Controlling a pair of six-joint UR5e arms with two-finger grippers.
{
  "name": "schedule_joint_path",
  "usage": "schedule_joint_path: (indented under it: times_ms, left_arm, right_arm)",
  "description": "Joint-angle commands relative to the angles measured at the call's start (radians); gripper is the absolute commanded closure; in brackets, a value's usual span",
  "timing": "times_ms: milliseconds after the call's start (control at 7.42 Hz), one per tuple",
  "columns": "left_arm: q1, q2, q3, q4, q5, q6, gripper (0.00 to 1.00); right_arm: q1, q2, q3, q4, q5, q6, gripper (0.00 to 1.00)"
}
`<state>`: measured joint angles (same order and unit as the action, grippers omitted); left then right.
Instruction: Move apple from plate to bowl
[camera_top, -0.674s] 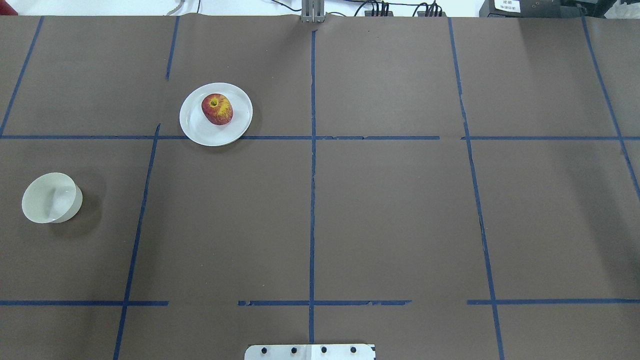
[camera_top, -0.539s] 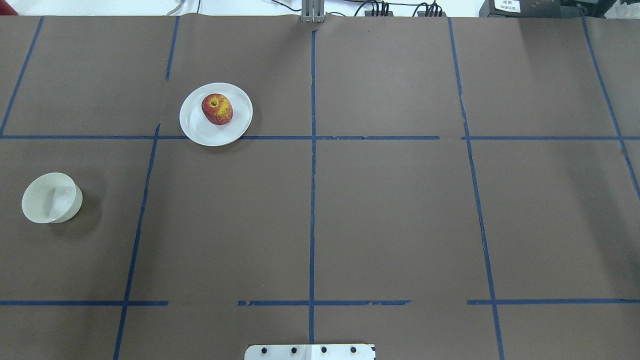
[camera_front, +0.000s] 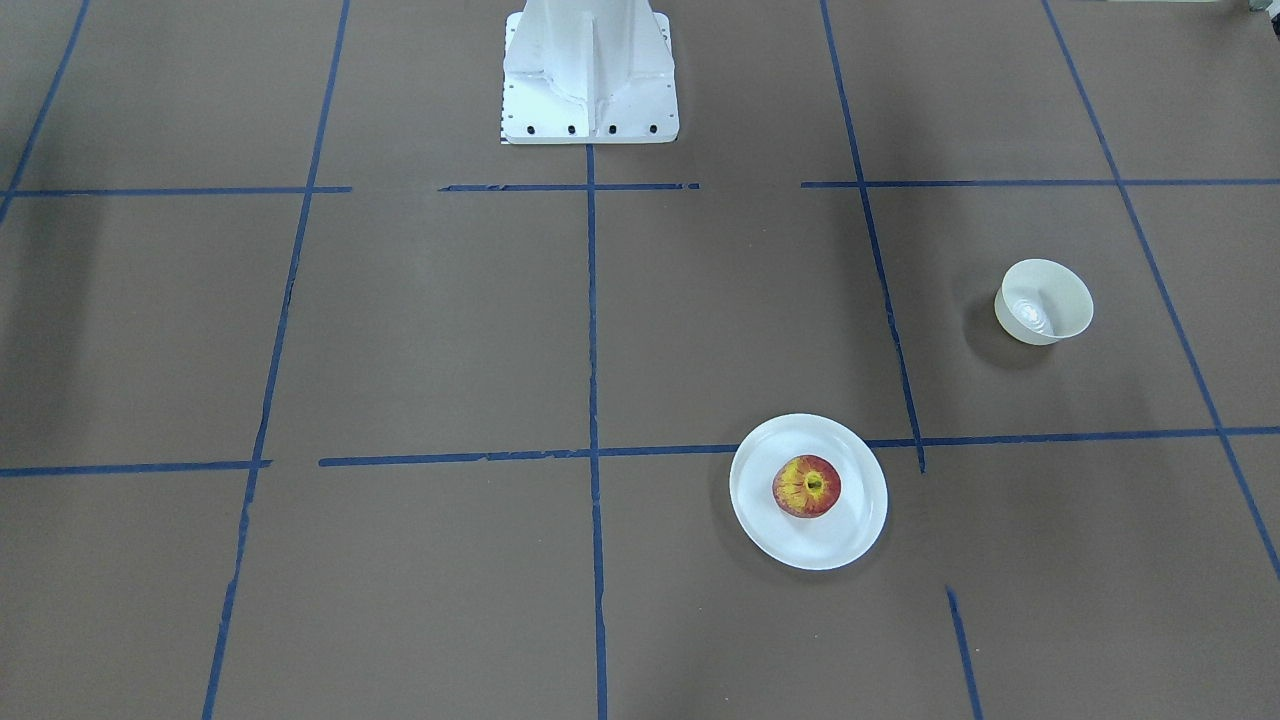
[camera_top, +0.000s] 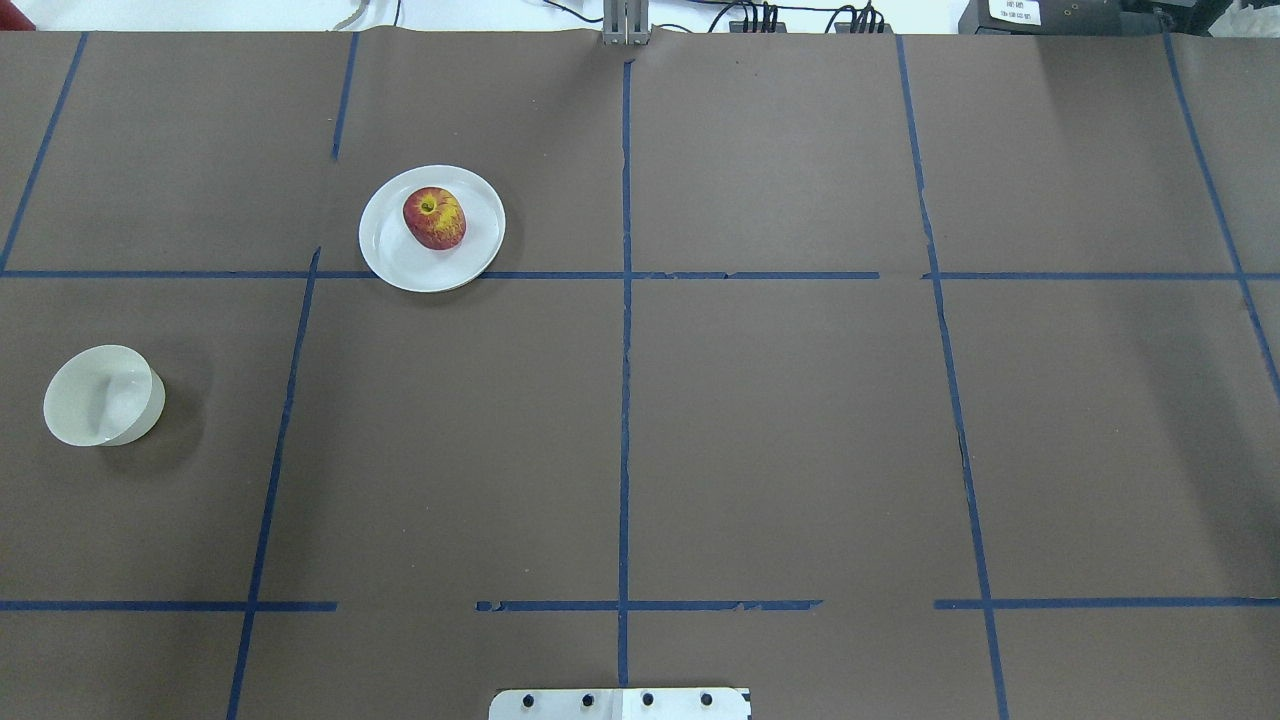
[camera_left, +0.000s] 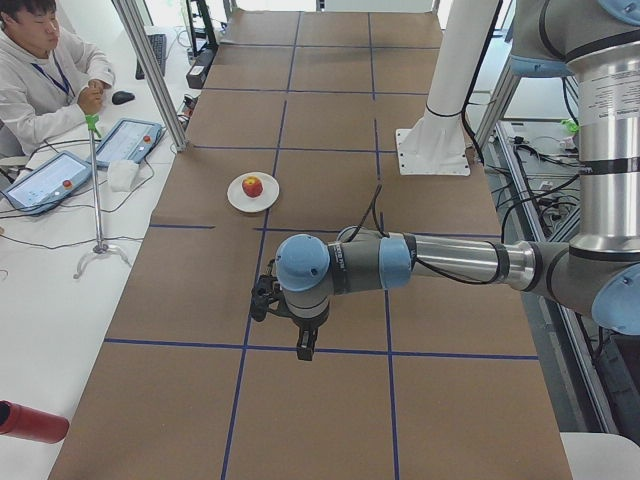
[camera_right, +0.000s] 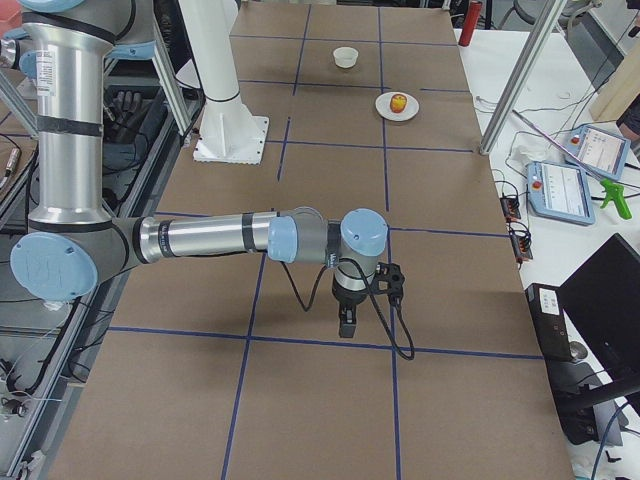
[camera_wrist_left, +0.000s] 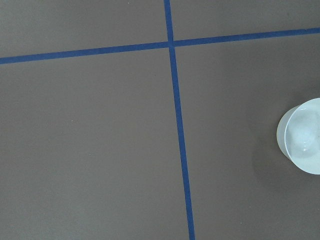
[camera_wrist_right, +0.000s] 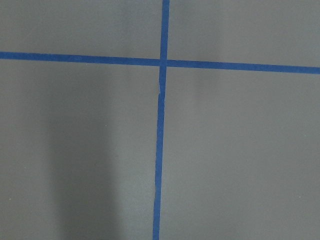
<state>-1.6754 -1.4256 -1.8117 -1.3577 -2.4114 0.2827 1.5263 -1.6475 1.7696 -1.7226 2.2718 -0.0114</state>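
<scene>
The red and yellow apple (camera_top: 434, 218) (camera_front: 806, 486) lies on the white plate (camera_top: 400, 265) (camera_front: 850, 540) at the far left-centre of the table. The small cream bowl (camera_top: 103, 396) (camera_front: 1045, 300) stands empty, nearer and further left, and shows at the right edge of the left wrist view (camera_wrist_left: 302, 137). My left gripper (camera_left: 303, 350) shows only in the exterior left view, hanging above the table and pointing down; I cannot tell if it is open. My right gripper (camera_right: 345, 328) shows only in the exterior right view, far from the dishes; I cannot tell its state.
Blue tape lines grid the brown table cover. The white robot pedestal (camera_front: 590, 70) stands at the table's near middle edge. An operator (camera_left: 40, 80) sits beside the table's far side with tablets (camera_right: 565, 185). A red bottle (camera_left: 30, 422) lies off the table's end.
</scene>
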Motion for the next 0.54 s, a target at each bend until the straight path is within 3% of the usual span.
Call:
schedule_joint_path:
  times_ms: [0,135,270,404]
  left_arm:
    - [0.005,-0.003,-0.024,-0.062,0.001,-0.005,0.00]
    - [0.041,-0.006,-0.070,-0.131,-0.015,-0.171,0.00]
    - [0.168,-0.019,-0.136,-0.171,-0.020,-0.341,0.00]
    - [0.312,-0.121,-0.168,-0.184,-0.037,-0.564,0.00]
  right_arm:
    - [0.000,0.000,0.001,0.000,0.000,0.001,0.00]
    - [0.000,0.000,0.001,0.000,0.000,0.001,0.00]
    - [0.000,0.000,-0.001,0.000,0.000,-0.001,0.00]
    - [0.000,0.000,-0.001,0.000,0.000,0.001,0.00]
